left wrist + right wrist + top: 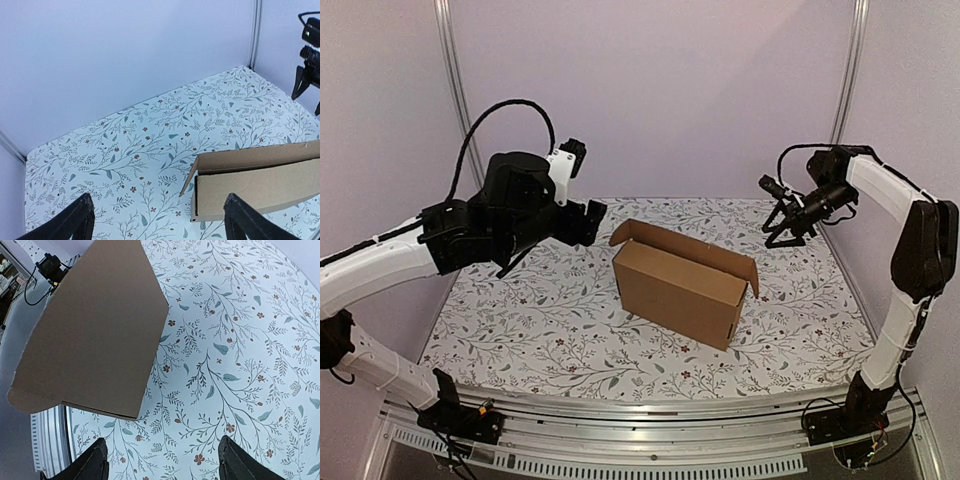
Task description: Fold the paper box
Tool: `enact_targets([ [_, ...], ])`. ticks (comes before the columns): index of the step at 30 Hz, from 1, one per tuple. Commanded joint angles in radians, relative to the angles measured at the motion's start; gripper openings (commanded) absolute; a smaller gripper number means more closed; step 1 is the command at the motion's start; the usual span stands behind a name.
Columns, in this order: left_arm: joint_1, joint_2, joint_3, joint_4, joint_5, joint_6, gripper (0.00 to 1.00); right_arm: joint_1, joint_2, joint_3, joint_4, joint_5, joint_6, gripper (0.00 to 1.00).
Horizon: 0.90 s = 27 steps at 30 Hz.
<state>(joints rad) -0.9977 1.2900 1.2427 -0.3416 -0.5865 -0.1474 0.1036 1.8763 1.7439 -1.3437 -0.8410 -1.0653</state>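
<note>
Cardboard of the paper box (680, 290) stands mid-table on the flowered cloth (520, 320) (its rear flap (692, 246) raised), while left gripper (588, 222) and right gripper (785, 232) hover apart from it, jaws spread, empty.

A robot lab booth: plain white walls (650, 100), aluminium corner posts (448, 70), metal mounting rail (650, 412).

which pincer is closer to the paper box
The right pincer: the paper box looms large in its wrist view; the left pincer hangs farther off.
</note>
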Motion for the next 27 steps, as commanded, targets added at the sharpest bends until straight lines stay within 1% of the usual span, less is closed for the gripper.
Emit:
enact_targets([
  [1,0.069,0.065,0.055,-0.179,0.235,0.007,0.89,0.003,-0.095,-0.065,-0.350,-0.078,-0.218,0.76],
  [4,0.116,0.131,0.113,-0.222,0.363,0.022,0.89,0.005,-0.111,-0.074,-0.387,-0.126,-0.266,0.79],
  [5,0.122,0.158,0.134,-0.233,0.388,0.031,0.89,0.007,-0.112,-0.075,-0.392,-0.136,-0.273,0.80],
  [7,0.128,0.206,0.176,-0.248,0.395,0.044,0.89,0.016,-0.117,-0.067,-0.392,-0.153,-0.271,0.81],
  [8,0.131,0.231,0.197,-0.256,0.391,0.048,0.89,0.022,-0.121,-0.056,-0.382,-0.160,-0.254,0.93],
  [9,0.138,0.256,0.217,-0.268,0.388,0.052,0.88,0.028,-0.131,-0.039,-0.350,-0.162,-0.215,0.98],
  [10,0.145,0.281,0.238,-0.282,0.382,0.049,0.87,0.036,-0.145,-0.025,-0.308,-0.158,-0.164,0.99],
  [11,0.155,0.303,0.258,-0.294,0.382,0.042,0.86,0.048,-0.178,-0.017,-0.244,-0.145,-0.073,0.99],
  [13,0.167,0.333,0.278,-0.304,0.382,0.031,0.83,0.096,-0.258,-0.032,-0.079,-0.077,0.075,0.99],
  [16,0.184,0.347,0.269,-0.294,0.399,0.011,0.78,0.224,-0.426,-0.123,0.175,0.032,0.259,0.99],
  [17,0.191,0.345,0.260,-0.283,0.415,0.006,0.75,0.272,-0.466,-0.146,0.221,0.055,0.294,0.99],
  [18,0.198,0.342,0.249,-0.274,0.435,0.002,0.72,0.323,-0.494,-0.130,0.218,0.068,0.313,0.99],
  [19,0.203,0.338,0.237,-0.261,0.456,-0.003,0.70,0.364,-0.481,-0.094,0.204,0.078,0.325,0.95],
  [21,0.215,0.327,0.217,-0.241,0.492,-0.007,0.67,0.447,-0.421,-0.040,0.190,0.123,0.363,0.71],
  [22,0.221,0.323,0.210,-0.235,0.504,-0.008,0.65,0.494,-0.398,-0.022,0.191,0.178,0.369,0.58],
  [23,0.228,0.320,0.207,-0.231,0.512,-0.010,0.64,0.547,-0.369,-0.012,0.197,0.250,0.368,0.51],
  [24,0.234,0.318,0.203,-0.230,0.521,-0.010,0.64,0.597,-0.333,-0.011,0.214,0.318,0.366,0.46],
  [25,0.241,0.315,0.200,-0.229,0.527,-0.011,0.63,0.656,-0.314,-0.019,0.231,0.407,0.358,0.44],
  [27,0.254,0.315,0.198,-0.230,0.538,-0.015,0.62,0.733,-0.275,-0.049,0.296,0.547,0.352,0.41],
])
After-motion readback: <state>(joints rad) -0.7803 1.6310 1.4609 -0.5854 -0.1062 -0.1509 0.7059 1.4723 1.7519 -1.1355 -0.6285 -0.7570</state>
